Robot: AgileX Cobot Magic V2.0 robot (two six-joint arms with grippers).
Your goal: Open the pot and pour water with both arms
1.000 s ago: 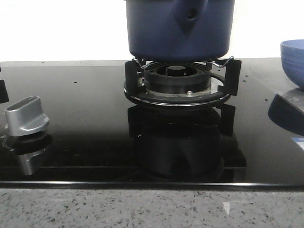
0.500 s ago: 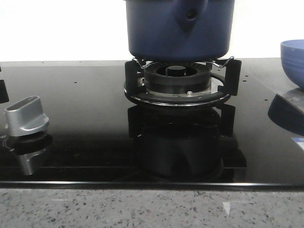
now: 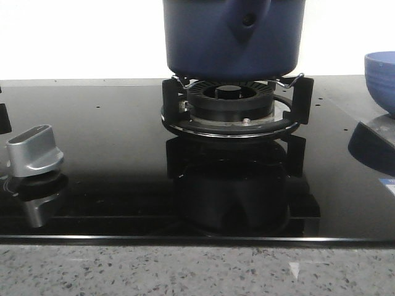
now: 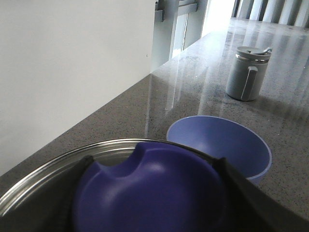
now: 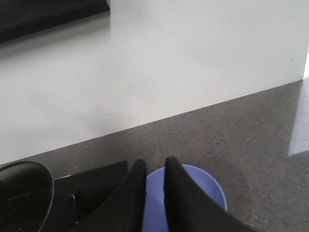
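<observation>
The dark-blue pot [image 3: 234, 37] stands on the gas burner [image 3: 229, 105]. Its handle lug [image 3: 247, 21] with the small hole faces the camera, and its top is cut off by the frame. In the left wrist view my left gripper [image 4: 154, 162] has a finger on each side of a rounded blue lid knob [image 4: 149, 193] and is shut on it. A steel rim [image 4: 58, 164] curves behind the knob. My right gripper [image 5: 154, 163] hangs over the smaller blue bowl [image 5: 207, 188] with only a narrow slit between its empty fingers. Neither gripper shows in the front view.
The blue bowl [image 3: 382, 80] stands right of the black glass cooktop [image 3: 111, 135] on grey stone counter, also seen from the left wrist [image 4: 227, 145]. A grey lidded jar [image 4: 246, 72] stands beyond it. A silver stove knob [image 3: 34, 151] is at the left. A white wall runs behind.
</observation>
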